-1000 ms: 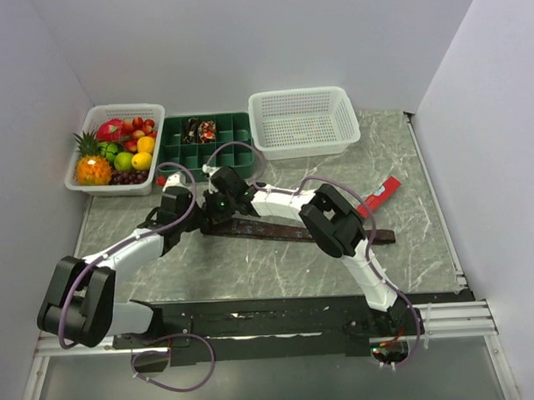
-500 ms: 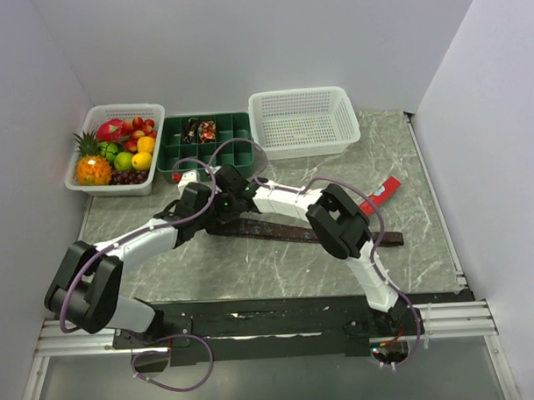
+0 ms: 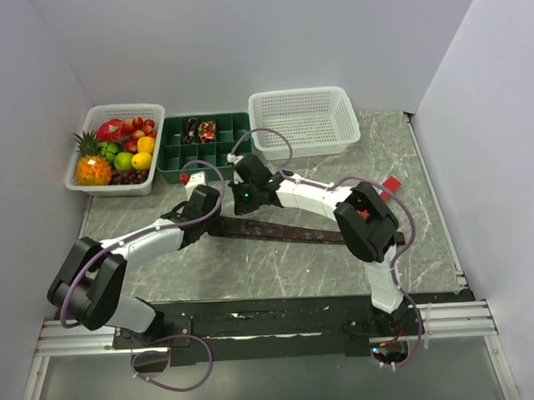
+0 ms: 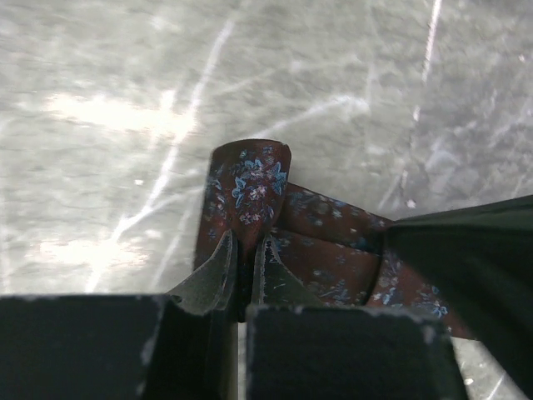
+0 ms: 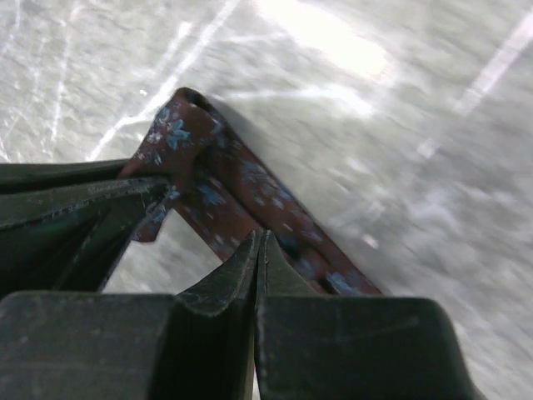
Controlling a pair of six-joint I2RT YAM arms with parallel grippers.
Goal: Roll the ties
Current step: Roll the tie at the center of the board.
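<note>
A dark brown tie (image 3: 312, 234) with small blue flowers lies across the middle of the table, its left end folded up. My left gripper (image 3: 216, 212) is shut on that folded end (image 4: 250, 179), with fabric pinched between its fingers (image 4: 215, 275). My right gripper (image 3: 239, 201) sits just behind it, jaws pressed flat together, tips raised clear of the tie's strip (image 5: 225, 179); no fabric shows between them. In the left wrist view (image 4: 243, 248) the right gripper's dark body (image 4: 475, 258) crowds the right side. In the right wrist view (image 5: 258, 240) the left fingers (image 5: 75, 208) fill the left side. More ties (image 3: 200, 129) lie in the green tray.
At the back stand a fruit basket (image 3: 84, 180), a green divided tray (image 3: 221, 153) and a white mesh basket (image 3: 347, 118). A red flat bar (image 3: 391, 183) lies right of the right arm's elbow. Grey marbled tabletop (image 3: 278, 270) lies in front of the tie.
The right gripper has moved right and slightly toward the back; the left gripper, holding the tie's left end, has barely moved. The right elbow has swung right, covering more of the red bar.
</note>
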